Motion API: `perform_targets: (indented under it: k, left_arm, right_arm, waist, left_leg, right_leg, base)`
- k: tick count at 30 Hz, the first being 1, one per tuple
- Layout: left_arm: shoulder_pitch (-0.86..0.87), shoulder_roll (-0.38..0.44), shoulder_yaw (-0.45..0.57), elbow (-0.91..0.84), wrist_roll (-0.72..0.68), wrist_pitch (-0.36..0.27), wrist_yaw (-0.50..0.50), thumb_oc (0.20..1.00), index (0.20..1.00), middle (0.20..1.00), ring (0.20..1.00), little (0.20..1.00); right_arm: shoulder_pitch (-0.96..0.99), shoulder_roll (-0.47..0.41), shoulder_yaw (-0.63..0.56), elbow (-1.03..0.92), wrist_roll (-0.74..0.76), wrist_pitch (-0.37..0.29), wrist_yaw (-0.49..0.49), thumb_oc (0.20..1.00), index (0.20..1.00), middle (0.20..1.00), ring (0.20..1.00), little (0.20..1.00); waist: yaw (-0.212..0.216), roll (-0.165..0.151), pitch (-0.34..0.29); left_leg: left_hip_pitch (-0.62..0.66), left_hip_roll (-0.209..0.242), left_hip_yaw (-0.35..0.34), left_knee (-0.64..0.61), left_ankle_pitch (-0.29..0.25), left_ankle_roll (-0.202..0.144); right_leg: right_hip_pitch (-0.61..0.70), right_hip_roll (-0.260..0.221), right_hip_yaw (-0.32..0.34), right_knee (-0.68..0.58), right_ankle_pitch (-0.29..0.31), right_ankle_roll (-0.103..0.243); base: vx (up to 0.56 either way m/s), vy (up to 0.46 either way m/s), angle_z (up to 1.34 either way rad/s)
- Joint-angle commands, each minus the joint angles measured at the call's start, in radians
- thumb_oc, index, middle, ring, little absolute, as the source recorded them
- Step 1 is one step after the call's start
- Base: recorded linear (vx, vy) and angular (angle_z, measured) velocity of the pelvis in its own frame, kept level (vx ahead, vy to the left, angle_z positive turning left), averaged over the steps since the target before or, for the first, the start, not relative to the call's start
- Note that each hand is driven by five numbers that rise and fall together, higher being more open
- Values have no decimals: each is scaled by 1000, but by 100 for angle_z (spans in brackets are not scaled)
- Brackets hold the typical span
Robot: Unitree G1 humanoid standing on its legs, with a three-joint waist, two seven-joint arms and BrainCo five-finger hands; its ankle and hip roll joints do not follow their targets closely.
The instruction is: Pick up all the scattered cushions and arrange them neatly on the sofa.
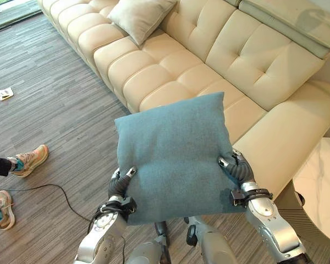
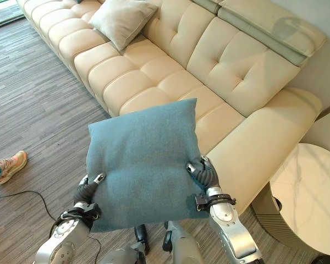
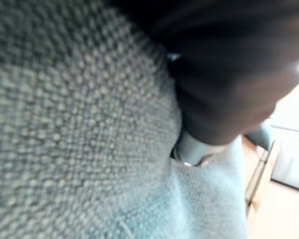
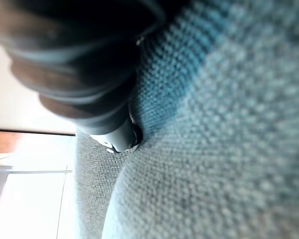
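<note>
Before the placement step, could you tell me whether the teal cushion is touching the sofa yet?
Apart. In the left eye view the teal cushion is held up between the left hand and right hand, with floor visible below it, short of the sofa.

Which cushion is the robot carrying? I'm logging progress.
The teal woven square cushion, pinched between the left hand and right hand. The beige cushion already lies on the cream tufted sofa.

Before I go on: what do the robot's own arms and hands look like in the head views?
Both arms are silver-grey, smooth, rounded shells. The left hand and right hand wear dark ribbed covers over the back and wrist, with a black band at each wrist. The fingers are dark with silver tips. No markings are legible.
</note>
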Motion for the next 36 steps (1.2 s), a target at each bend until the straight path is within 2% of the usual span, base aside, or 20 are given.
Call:
perform_targets:
  k: [1, 2, 3, 4, 5, 6, 7, 8, 9, 12, 14, 16, 17, 18, 19, 21, 24, 26, 33, 36]
  left_arm:
    - [-118, -26, -20, -117, 50, -72, -60, 200, 200, 200, 200, 200]
    - [-111, -41, -26, -116, 41, -75, -60, 200, 200, 200, 200, 200]
    - [-110, -41, -27, -116, 41, -75, -60, 200, 200, 200, 200, 200]
    - [-98, -56, -26, -114, 28, -81, -58, 200, 200, 200, 200, 200]
    - [-97, -57, -26, -114, 28, -81, -58, 200, 200, 200, 200, 200]
    - [-91, -58, -27, -125, 25, -89, -61, 200, 200, 200, 200, 200]
    - [-92, -56, -22, -131, 21, -98, -57, 200, 200, 200, 200, 200]
    - [-93, -56, -21, -131, 21, -99, -57, 200, 200, 200, 200, 200]
    - [-90, -60, -22, -138, 5, -103, -47, 200, 200, 200, 200, 200]
    - [-84, -62, -20, -143, -3, -103, -39, 200, 200, 200, 200, 200]
    - [-65, -67, -20, -149, -5, -99, -37, 200, 200, 200, 200, 200]
    - [-53, -71, -22, -151, -8, -100, -35, 200, 200, 200, 200, 200]
    - [-35, -75, -19, -151, -10, -97, -34, 200, 200, 200, 200, 200]
    - [-35, -76, -19, -152, -10, -97, -34, 200, 200, 200, 200, 200]
    - [-18, -86, -17, -152, -12, -98, -33, 200, 200, 200, 200, 200]
    - [-12, -87, -15, -150, -12, -100, -34, 200, 200, 200, 200, 200]
    - [5, -100, -12, -149, -1, -102, -35, 200, 200, 200, 200, 200]
    - [0, -97, -16, -147, 14, -102, -39, 200, 200, 200, 200, 200]
    - [0, -84, -26, -126, 21, -98, -59, 200, 200, 200, 200, 200]
    - [-41, -26, -26, -94, 79, -83, -68, 200, 200, 200, 200, 200]
  right_arm:
    - [-43, 29, -6, -91, 22, -105, 19, 200, 200, 200, 200, 200]
    - [-33, 29, -12, -91, 27, -112, 21, 200, 200, 200, 200, 200]
    - [-32, 29, -12, -92, 27, -112, 21, 200, 200, 200, 200, 200]
    - [-29, 18, -12, -89, 24, -116, 23, 200, 200, 200, 200, 200]
    - [-29, 17, -12, -89, 24, -116, 23, 200, 200, 200, 200, 200]
    - [-38, 1, -8, -89, 31, -117, 27, 200, 200, 200, 200, 200]
    - [-51, -6, -5, -90, 42, -119, 24, 200, 200, 200, 200, 200]
    - [-52, -6, -5, -90, 42, -119, 24, 200, 200, 200, 200, 200]
    - [-60, -10, -4, -84, 48, -117, 22, 200, 200, 200, 200, 200]
    - [-62, -8, -3, -82, 53, -118, 13, 200, 200, 200, 200, 200]
    - [-56, -10, 8, -75, 51, -112, 18, 200, 200, 200, 200, 200]
    - [-52, -12, 12, -74, 48, -109, 18, 200, 200, 200, 200, 200]
    - [-49, -11, 17, -67, 49, -105, 21, 200, 200, 200, 200, 200]
    - [-48, -11, 18, -67, 49, -105, 21, 200, 200, 200, 200, 200]
    - [-43, -9, 21, -60, 46, -102, 25, 200, 200, 200, 200, 200]
    - [-39, -10, 19, -60, 46, -100, 28, 200, 200, 200, 200, 200]
    - [-35, -15, 29, -55, 38, -98, 38, 200, 200, 200, 200, 200]
    - [-32, -22, 15, -54, 35, -101, 38, 200, 200, 200, 200, 200]
    - [4, -11, -3, -53, 5, -86, 60, 200, 200, 200, 200, 200]
    - [-15, 33, 6, -15, -29, -73, 57, 200, 200, 200, 200, 200]
  waist:
    - [-6, -10, -83]
    - [-21, 11, -103]
    - [-21, 12, -103]
    - [-28, 38, -120]
    - [-29, 40, -119]
    - [-18, 45, -100]
    - [-10, 46, -91]
    - [-10, 47, -90]
    - [-2, 40, -80]
    - [7, 37, -66]
    - [9, 33, -62]
    - [8, 31, -62]
    - [9, 23, -62]
    - [8, 22, -63]
    - [12, 22, -65]
    - [10, 19, -65]
    - [8, 42, -67]
    - [-7, 60, -62]
    - [-10, 73, -93]
    - [-8, 56, -115]
  left_leg:
    - [173, 19, 55, -7, -185, -60]
    - [218, 34, 68, 17, -193, -74]
    - [218, 35, 67, 19, -196, -75]
    - [214, 78, 78, 177, -141, -122]
    - [211, 83, 78, 188, -146, -127]
    - [150, 117, 74, 389, -60, -163]
    - [109, 135, 62, 498, -21, -186]
    - [104, 140, 61, 509, -25, -190]
    - [57, 192, 68, 632, 36, -213]
    - [28, 213, 57, 684, 36, -204]
    - [-21, 187, 1, 639, -13, -164]
    - [-34, 179, -17, 608, -36, -150]
    - [-58, 157, -71, 504, -104, -120]
    - [-56, 154, -71, 499, -103, -118]
    - [-57, 132, -154, 328, -130, -110]
    - [-59, 116, -186, 264, -107, -106]
    - [-78, 110, -361, 36, 42, -139]
    - [-134, 111, -406, -7, 80, -172]
    - [-84, 74, -412, -7, 57, -146]
    - [-44, 40, -296, -7, -2, -75]
  right_leg:
    - [32, 61, -44, -26, -27, 21]
    - [60, 73, -46, -2, -50, -2]
    - [61, 74, -46, 0, -52, -2]
    - [111, 89, -59, 12, -97, -36]
    - [113, 91, -60, 11, -100, -39]
    - [163, 106, -47, -4, -132, -66]
    - [185, 119, -35, -8, -152, -89]
    - [185, 122, -35, -9, -154, -92]
    - [224, 133, -17, -21, -190, -125]
    - [254, 142, 18, -26, -210, -143]
    - [271, 133, 77, -26, -220, -142]
    - [276, 123, 90, -26, -220, -136]
    - [285, 104, 123, -26, -219, -123]
    - [285, 102, 123, -26, -219, -122]
    - [292, 85, 152, -26, -222, -115]
    - [289, 73, 161, -26, -216, -119]
    - [300, 78, 209, -26, -222, -128]
    - [327, 68, 235, -26, -231, -118]
    - [350, 30, 309, -26, -224, -84]
    - [284, -29, 384, 43, -195, -26]
  base:
    - [521, -84, -29]
    - [521, -85, -32]
    - [751, -200, -25]
    - [395, -143, -10]
    - [625, -277, -16]
    - [361, -233, -25]
    - [354, -232, -36]
    - [307, -219, -59]
    - [271, -184, -70]
    - [211, -89, -74]
    - [224, 11, -73]
    - [137, 75, -63]
    - [167, 104, -53]
    - [224, 182, -39]
    - [113, 107, -30]
    - [92, 132, -29]
    - [142, 193, -33]
    - [191, 295, -35]
    - [209, 343, -30]
    - [213, 550, -55]
